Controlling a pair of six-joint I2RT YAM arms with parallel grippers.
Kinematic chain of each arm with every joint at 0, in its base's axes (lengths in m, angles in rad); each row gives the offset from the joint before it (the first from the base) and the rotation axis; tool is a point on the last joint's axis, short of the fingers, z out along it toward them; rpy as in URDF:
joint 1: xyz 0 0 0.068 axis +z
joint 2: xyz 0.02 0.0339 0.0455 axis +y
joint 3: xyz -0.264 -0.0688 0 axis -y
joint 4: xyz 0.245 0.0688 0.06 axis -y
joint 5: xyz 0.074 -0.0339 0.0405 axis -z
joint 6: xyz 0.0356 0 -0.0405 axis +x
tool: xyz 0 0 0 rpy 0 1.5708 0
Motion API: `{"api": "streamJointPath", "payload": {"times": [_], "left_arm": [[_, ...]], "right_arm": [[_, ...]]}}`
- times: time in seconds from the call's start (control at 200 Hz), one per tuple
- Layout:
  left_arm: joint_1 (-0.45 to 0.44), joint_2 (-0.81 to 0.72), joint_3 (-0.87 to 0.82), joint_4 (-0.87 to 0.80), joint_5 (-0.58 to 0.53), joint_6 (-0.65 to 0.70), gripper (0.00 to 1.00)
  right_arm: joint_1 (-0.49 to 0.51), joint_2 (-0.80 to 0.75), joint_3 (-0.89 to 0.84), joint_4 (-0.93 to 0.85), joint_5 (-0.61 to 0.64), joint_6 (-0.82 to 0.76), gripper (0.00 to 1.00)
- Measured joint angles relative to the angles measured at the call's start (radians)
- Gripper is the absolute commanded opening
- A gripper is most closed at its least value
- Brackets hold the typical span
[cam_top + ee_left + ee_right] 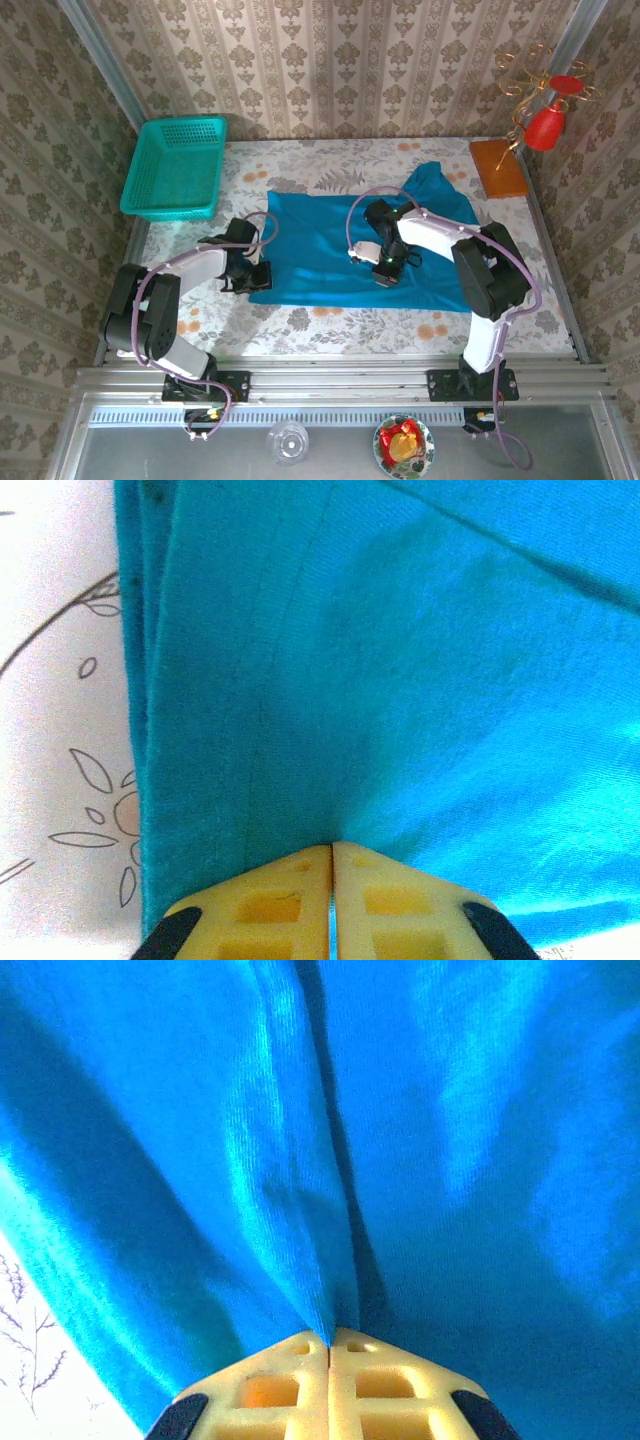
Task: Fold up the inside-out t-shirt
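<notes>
The teal t-shirt (312, 248) lies spread across the middle of the floral surface (330, 325). The left tool (332, 852) pinches its left edge (jaws pressed together), and the right tool (330, 1338) clamps a fold near its centre

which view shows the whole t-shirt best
Top external: the t-shirt lies spread flat, almost its whole outline visible. The wrist views give close fabric patches, pinched in the left pincer and the right pincer.
</notes>
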State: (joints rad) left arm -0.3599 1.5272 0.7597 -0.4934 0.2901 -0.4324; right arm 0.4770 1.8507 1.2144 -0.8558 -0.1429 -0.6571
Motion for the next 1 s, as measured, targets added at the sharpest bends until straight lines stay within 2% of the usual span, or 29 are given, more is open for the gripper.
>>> {"api": "streamJointPath", "payload": {"times": [0.545,0.695,0.91,1.0], "left_arm": [[0.000,-0.022,-0.009,-0.027,-0.030,0.000,0.10],[0.000,-0.036,-0.016,-0.043,-0.045,0.000,0.10],[0.000,-0.066,-0.016,-0.065,-0.051,0.000,0.10],[0.000,-0.089,-0.009,-0.079,-0.051,-0.001,0.10]], "right_arm": [[-0.001,-0.030,0.024,-0.030,0.035,0.005,0.00],[-0.002,-0.028,0.024,-0.004,0.053,0.013,0.15],[-0.006,-0.031,0.023,0.041,0.060,0.063,0.27],[-0.016,-0.067,0.011,0.071,0.060,0.129,0.31]]}}
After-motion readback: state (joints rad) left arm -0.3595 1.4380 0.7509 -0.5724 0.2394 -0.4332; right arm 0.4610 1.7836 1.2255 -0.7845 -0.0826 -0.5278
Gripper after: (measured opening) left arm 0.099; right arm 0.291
